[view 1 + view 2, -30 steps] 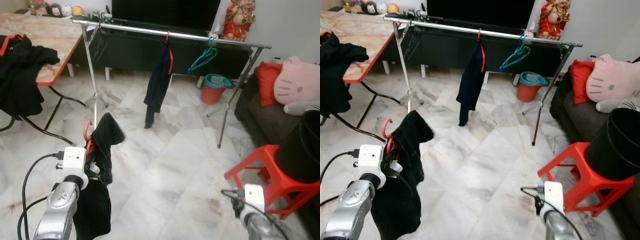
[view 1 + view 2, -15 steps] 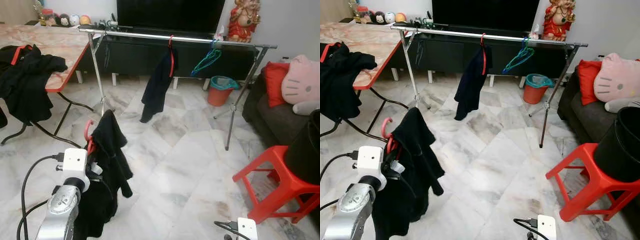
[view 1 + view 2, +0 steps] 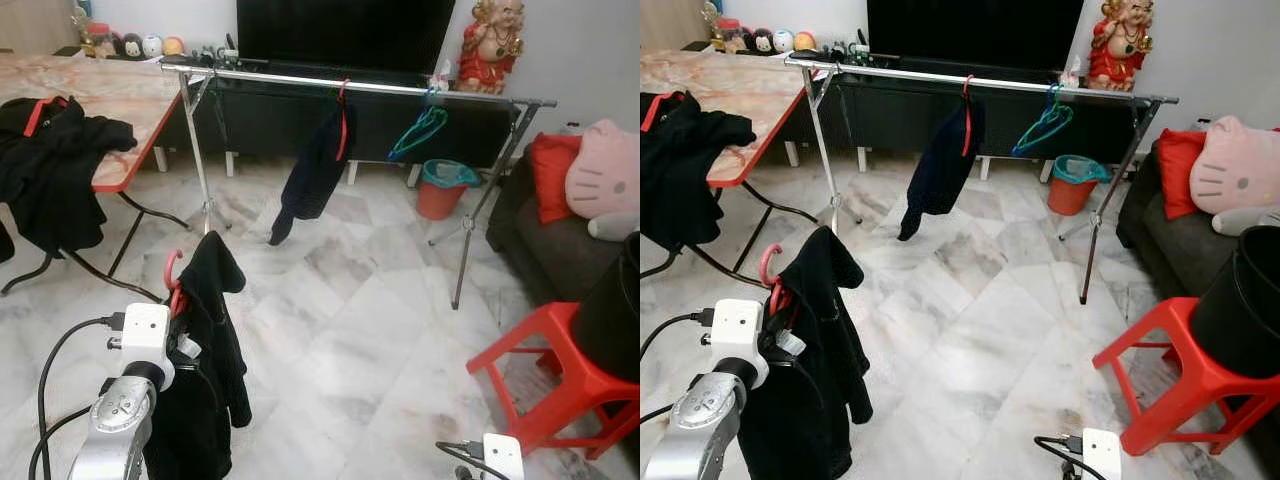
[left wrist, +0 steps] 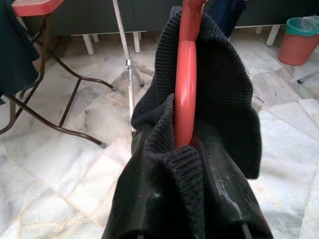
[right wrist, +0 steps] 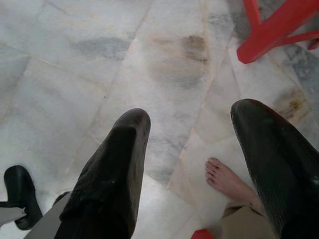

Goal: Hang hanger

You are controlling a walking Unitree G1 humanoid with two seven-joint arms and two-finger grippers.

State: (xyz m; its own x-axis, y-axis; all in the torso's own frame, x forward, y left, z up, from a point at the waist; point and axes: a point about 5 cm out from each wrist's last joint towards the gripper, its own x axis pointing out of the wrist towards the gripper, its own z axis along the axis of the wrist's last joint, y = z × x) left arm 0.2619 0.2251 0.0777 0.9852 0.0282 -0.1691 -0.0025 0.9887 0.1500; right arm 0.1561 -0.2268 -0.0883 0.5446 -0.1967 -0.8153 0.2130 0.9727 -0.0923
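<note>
Left wrist view shows the left gripper [image 4: 187, 149] clamping the red hanger [image 4: 185, 94], whose loose black sweater [image 4: 224, 94] could slip off short of the rail [image 3: 300, 79], while the right gripper [image 5: 192, 149] hangs wide open.

Hanger [image 4: 186, 94] hook was cut off at frame top, arms buried under sweater [image 4: 219, 99]. Left gripper [image 4: 189, 149] fingertips hidden too.

The left end effector [image 4: 187, 149] is raised in front, fingers clamped (on a hanger). The right end effector [image 5: 199, 164] hangs low, fingers spread wide.
</note>
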